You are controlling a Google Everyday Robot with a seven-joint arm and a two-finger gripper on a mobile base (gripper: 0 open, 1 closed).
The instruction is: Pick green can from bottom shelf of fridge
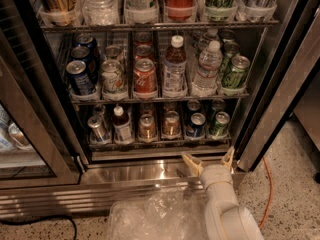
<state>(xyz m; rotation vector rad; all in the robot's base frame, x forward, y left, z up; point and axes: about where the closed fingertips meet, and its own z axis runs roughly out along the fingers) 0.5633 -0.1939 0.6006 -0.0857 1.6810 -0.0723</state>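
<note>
the fridge [135, 173] fills most of the view, its racks full of cans and bottles. the bottom shelf [100, 145] carries rows of drinks in clear trays. the gripper [210, 160] is low in front of the steel sill, on the right, its fingers spread wide and holding nothing. the green can [219, 124] stands upright at the right end of the bottom shelf, just beside a blue can [195, 125], above the gripper and apart from it.

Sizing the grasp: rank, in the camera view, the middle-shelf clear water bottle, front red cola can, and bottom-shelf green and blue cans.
Largest first:
Clear plastic water bottle
Red aluminium cola can
Small green aluminium can and dark blue can: alike, unranked
Open gripper hovers at the steel sill, below them.
</note>
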